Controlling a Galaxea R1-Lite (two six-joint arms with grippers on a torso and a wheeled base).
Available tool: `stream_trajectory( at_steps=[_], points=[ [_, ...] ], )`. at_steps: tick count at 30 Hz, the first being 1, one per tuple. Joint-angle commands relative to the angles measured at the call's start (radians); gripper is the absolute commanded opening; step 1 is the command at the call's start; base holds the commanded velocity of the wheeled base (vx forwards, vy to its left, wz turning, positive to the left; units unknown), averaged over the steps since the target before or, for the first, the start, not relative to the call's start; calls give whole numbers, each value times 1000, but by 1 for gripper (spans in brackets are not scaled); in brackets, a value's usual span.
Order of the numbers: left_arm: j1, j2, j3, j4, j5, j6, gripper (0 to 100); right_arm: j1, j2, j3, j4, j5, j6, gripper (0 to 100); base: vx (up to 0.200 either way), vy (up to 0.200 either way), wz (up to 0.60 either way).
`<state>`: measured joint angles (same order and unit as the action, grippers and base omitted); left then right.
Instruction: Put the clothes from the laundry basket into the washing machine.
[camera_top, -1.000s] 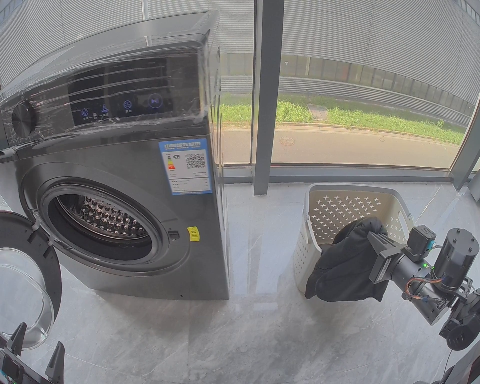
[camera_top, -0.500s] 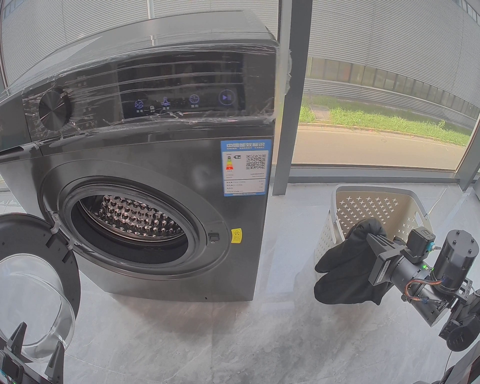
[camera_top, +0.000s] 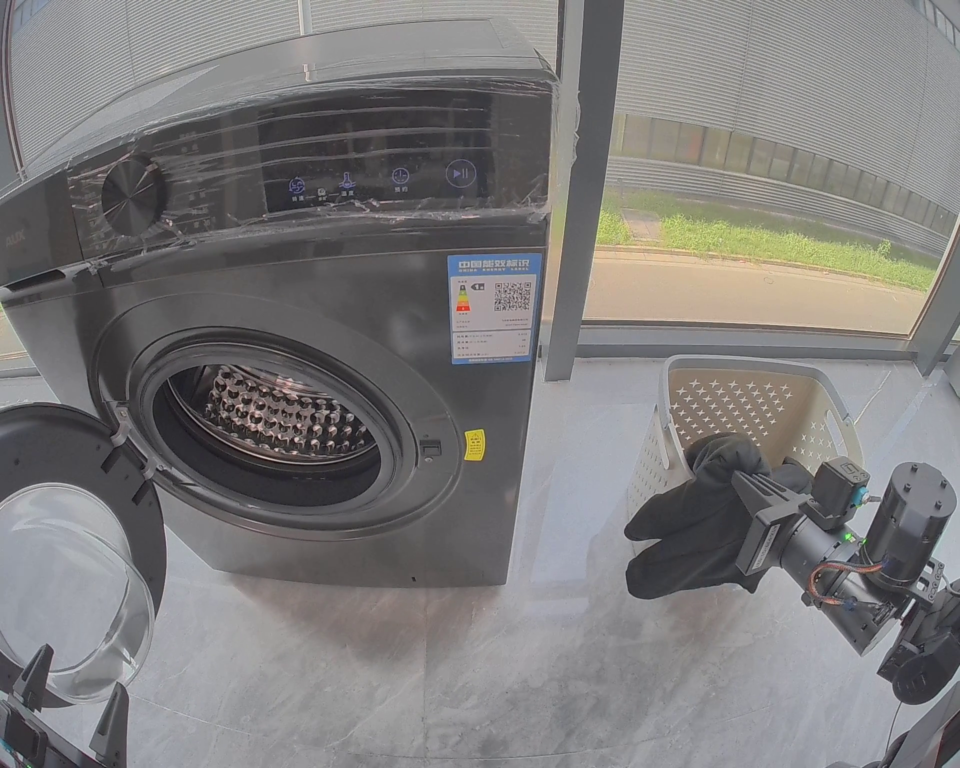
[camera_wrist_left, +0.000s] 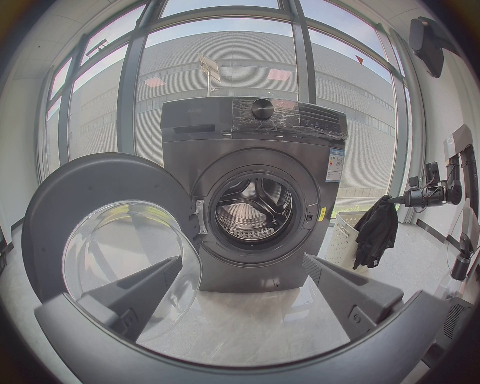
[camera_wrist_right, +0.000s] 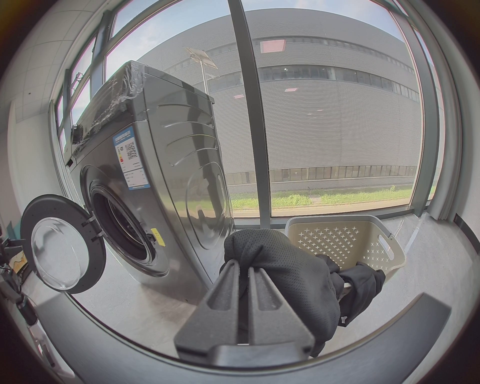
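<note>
one washing machine (camera_top: 300, 300) stands at the far left, and its one round door (camera_top: 70, 560) is swung open to the left. one laundry basket (camera_top: 760, 400) sits on the floor to the right of it, by the window. one black garment (camera_top: 690, 520) hangs in the air over the basket's near rim, pinched between the closed fingers of the right gripper (camera_top: 745, 485). the left gripper (camera_top: 78, 685) is low at the near left before the door, fingers spread wide and empty.
</note>
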<state>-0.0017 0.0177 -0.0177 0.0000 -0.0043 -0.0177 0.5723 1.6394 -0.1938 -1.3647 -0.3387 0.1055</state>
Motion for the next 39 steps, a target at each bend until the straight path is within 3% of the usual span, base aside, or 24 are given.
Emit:
stream_trajectory(
  at_steps=[1,4,34,39],
  points=[
    [0,-18,15,0,0,1,100,0,2,1,-1,0,0,0,0,0,0],
    [0,-18,15,0,-2,1,100,0,2,1,-1,0,0,0,0,0,0],
    [0,-18,15,0,0,2,100,9,7,2,-1,0,2,0,0,200,0],
    [0,-18,15,0,0,1,100,9,7,2,-1,0,2,0,0,0,0]
  ],
)
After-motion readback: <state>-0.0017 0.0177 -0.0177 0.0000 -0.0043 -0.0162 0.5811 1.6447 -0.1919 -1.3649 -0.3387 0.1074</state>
